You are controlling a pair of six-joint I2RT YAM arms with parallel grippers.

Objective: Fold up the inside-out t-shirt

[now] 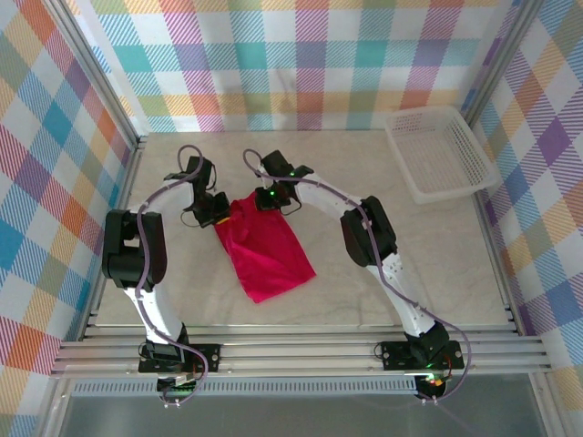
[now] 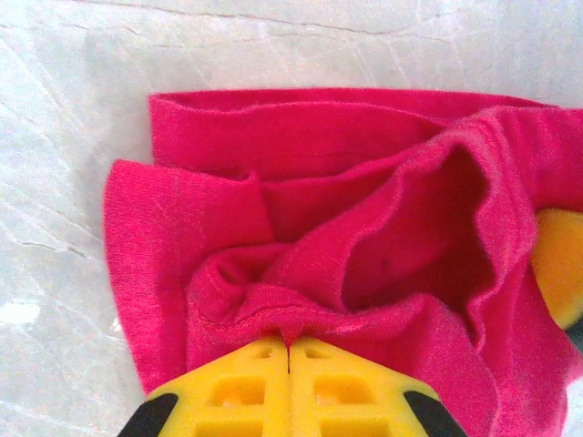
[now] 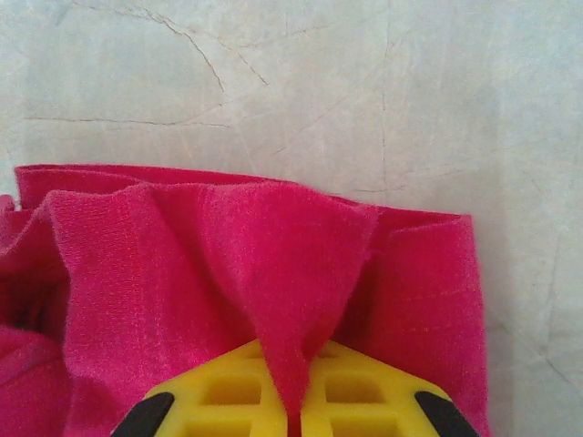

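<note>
T-shirt lies on the table, left of centre, between the 2 arms. It is a crimson bundle, roughly folded, long axis running from its far edge at the grippers down toward the near right. The near end is a wide, nearly straight edge.

Left gripper sits at the far-left corner of the shirt and right gripper at the far-right corner, both down at cloth level.

Left wrist view: left gripper has its 2 yellow fingers pressed together with no gap at the seam. The t-shirt hem puckers right into the tips, so it is pinching a small bit of fabric. Loose layers bulge open beyond it. A rounded yellow part shows at the right edge against the cloth; cannot tell what it is.

Right wrist view: right gripper fingers are closed on a fold of the t-shirt, with the cloth drawn into a peak running down between the tips.

White mesh basket stands at the far right of the table, well apart from the shirt.
</note>
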